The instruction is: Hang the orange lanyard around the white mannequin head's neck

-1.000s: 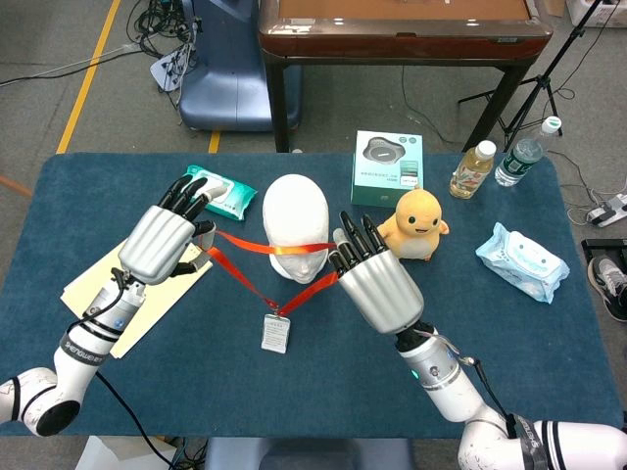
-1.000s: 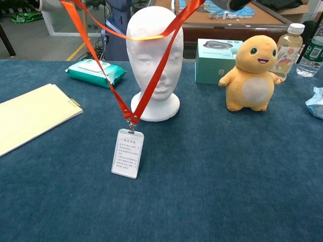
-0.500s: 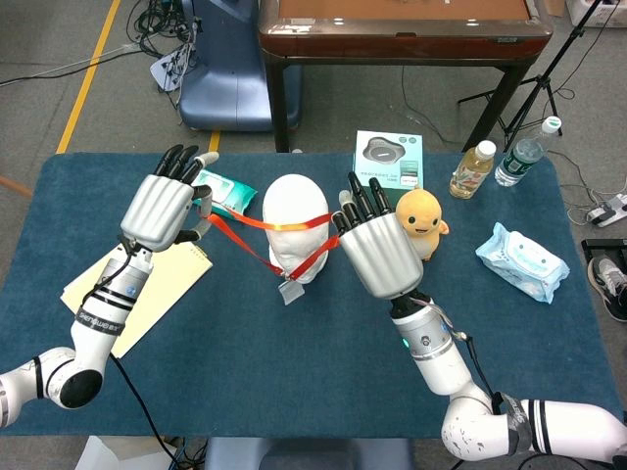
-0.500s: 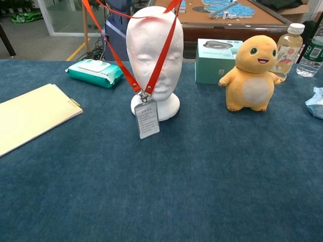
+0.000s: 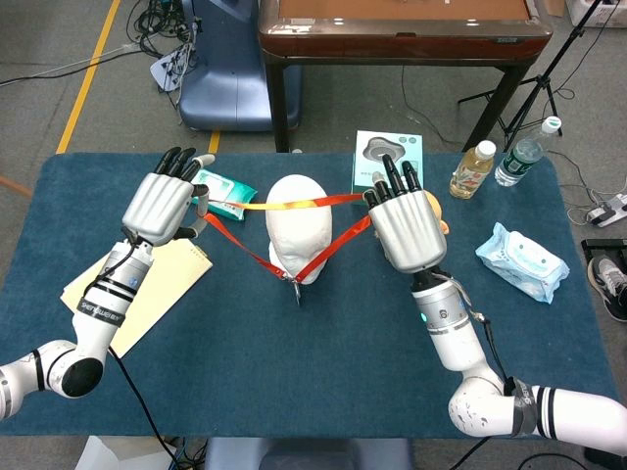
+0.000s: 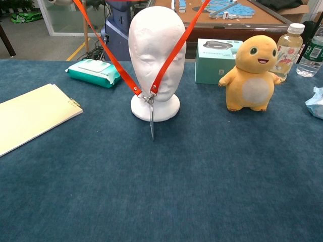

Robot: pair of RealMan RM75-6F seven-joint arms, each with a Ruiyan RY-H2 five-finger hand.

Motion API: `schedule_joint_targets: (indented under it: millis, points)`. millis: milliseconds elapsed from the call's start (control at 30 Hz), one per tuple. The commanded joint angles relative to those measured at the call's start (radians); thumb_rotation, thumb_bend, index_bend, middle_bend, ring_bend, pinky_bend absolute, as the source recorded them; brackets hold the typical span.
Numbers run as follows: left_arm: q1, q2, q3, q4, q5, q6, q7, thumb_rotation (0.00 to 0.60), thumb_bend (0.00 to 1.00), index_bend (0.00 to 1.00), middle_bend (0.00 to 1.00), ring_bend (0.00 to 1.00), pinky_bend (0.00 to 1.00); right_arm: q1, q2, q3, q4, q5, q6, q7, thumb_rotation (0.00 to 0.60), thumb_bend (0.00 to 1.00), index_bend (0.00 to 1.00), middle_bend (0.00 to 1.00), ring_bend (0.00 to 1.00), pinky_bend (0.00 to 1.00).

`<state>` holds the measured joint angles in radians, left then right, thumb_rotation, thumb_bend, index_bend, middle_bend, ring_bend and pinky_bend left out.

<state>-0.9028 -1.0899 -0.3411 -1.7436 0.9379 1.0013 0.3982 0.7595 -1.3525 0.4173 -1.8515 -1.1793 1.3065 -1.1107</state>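
Observation:
The white mannequin head (image 5: 299, 238) stands upright mid-table, facing me. The orange lanyard (image 5: 333, 240) is stretched wide between my hands. Its rear strand runs level by the crown, and I cannot tell whether it touches. The two front strands (image 6: 169, 60) slant down either side of the face and meet in a V at the clip below the chin. The badge (image 6: 152, 121) hangs edge-on in front of the base, off the cloth. My left hand (image 5: 162, 204) holds the strap left of the head. My right hand (image 5: 404, 227) holds it on the right. Neither hand shows in the chest view.
A yellow plush toy (image 6: 252, 70) stands right of the head, behind my right hand. A teal box (image 5: 387, 155), two bottles (image 5: 472, 168) and a blue wipes pack (image 5: 522, 261) lie to the right. A green wipes pack (image 5: 223, 191) and a yellow folder (image 5: 142, 289) lie to the left.
Both hands have spread apart and moved away from me. The rear strand went from across the face up to the crown. The badge turned edge-on.

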Motion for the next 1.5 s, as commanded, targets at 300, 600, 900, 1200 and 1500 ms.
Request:
schedule_joint_targets:
  millis: [300, 600, 900, 1200, 1500]
  points:
    - [-0.034, -0.003, 0.003, 0.027, -0.09, -0.033, 0.018, 0.6, 0.32, 0.63, 0.13, 0.04, 0.0, 0.015, 0.021, -0.013, 0.049, 0.075, -0.021, 0.088, 0.6, 0.45, 0.66, 0.36, 0.15, 0.22]
    - [-0.048, 0.012, 0.027, 0.02, -0.109, -0.061, 0.03, 0.6, 0.32, 0.63, 0.13, 0.04, 0.0, 0.025, 0.023, -0.049, 0.097, 0.089, -0.03, 0.117, 0.6, 0.45, 0.66, 0.36, 0.15, 0.2]
    - [-0.08, -0.017, 0.033, 0.059, -0.168, -0.067, 0.049, 0.6, 0.32, 0.63, 0.13, 0.04, 0.0, 0.056, -0.007, -0.062, 0.139, 0.128, -0.031, 0.103, 0.6, 0.45, 0.66, 0.36, 0.14, 0.2]
    - [-0.105, -0.041, 0.037, 0.09, -0.197, -0.066, 0.063, 0.6, 0.31, 0.63, 0.13, 0.04, 0.0, 0.081, -0.024, -0.063, 0.164, 0.173, -0.027, 0.093, 0.6, 0.45, 0.66, 0.36, 0.14, 0.2]
    - [-0.128, -0.073, 0.025, 0.143, -0.236, -0.055, 0.061, 0.6, 0.31, 0.62, 0.13, 0.04, 0.0, 0.102, -0.031, -0.06, 0.182, 0.205, -0.017, 0.094, 0.6, 0.45, 0.66, 0.36, 0.14, 0.19]
